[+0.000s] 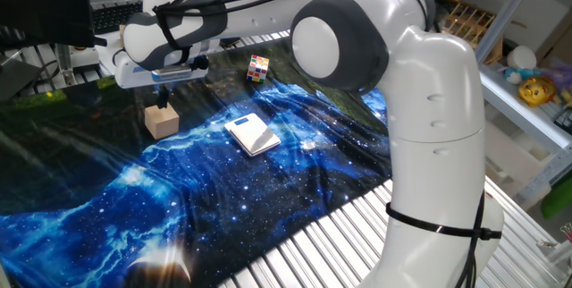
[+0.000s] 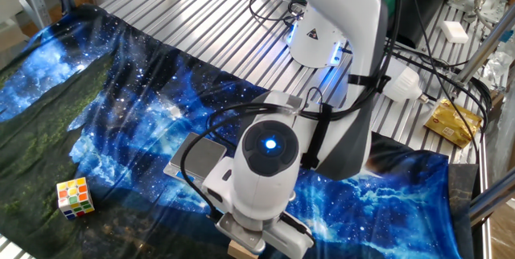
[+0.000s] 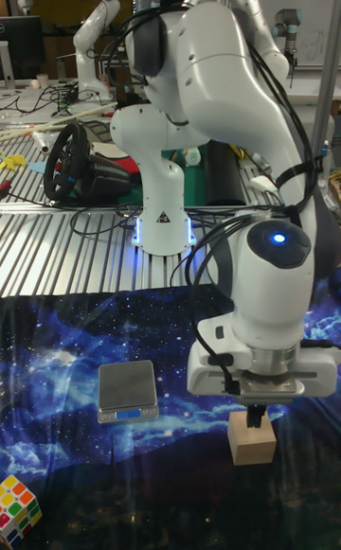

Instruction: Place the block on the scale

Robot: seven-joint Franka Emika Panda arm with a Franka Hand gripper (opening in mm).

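Observation:
The block [image 1: 161, 121] is a plain tan wooden cube resting on the blue galaxy cloth, left of the scale [image 1: 251, 133], a flat white slab. My gripper [image 1: 164, 98] hangs directly over the block, its dark fingertips reaching down to the cube's top edge. In the tall fixed view the gripper [image 3: 258, 415] sits just above the block [image 3: 253, 439], one finger overlapping its upper face, and the scale [image 3: 127, 391] lies to the left. The jaws look shut above the cube. The arm hides most of the block [image 2: 241, 252] and part of the scale [image 2: 195, 158] in the other fixed view.
A multicoloured puzzle cube [image 1: 258, 68] stands on the cloth behind the scale, also seen as the puzzle cube [image 3: 19, 507]. Ribbed metal tabletop [image 2: 201, 18] surrounds the cloth. The robot base [image 3: 159, 200] and cables stand behind.

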